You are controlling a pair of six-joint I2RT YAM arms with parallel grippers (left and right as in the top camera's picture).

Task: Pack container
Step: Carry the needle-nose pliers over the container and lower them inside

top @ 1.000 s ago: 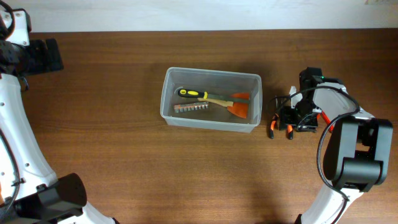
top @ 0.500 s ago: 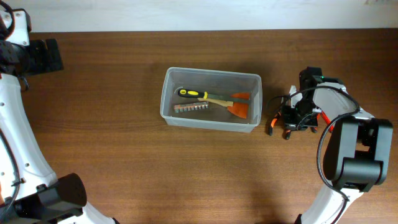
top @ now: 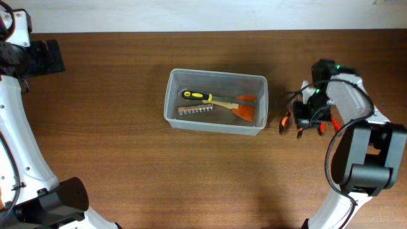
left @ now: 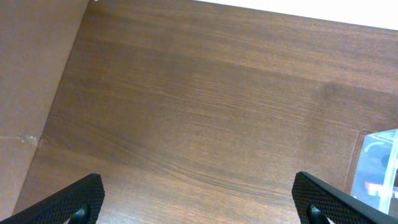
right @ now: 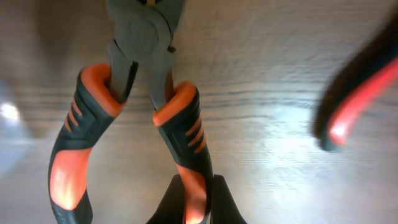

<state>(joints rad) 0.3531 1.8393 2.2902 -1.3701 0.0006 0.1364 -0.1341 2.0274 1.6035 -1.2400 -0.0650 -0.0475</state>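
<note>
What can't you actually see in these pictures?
Overhead: the right gripper covers most of the pliers.
Right wrist: the pliers' tips run off the top edge; the red-and-black thing beside them is too blurred to name.
Left wrist: only a corner of the container shows, at the frame edge.

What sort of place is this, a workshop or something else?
Likely a robot lab bench rather than a working workshop: a bare wooden table, a clear container holding a few hand tools, and the right gripper clamped on orange-and-black pliers.
</note>
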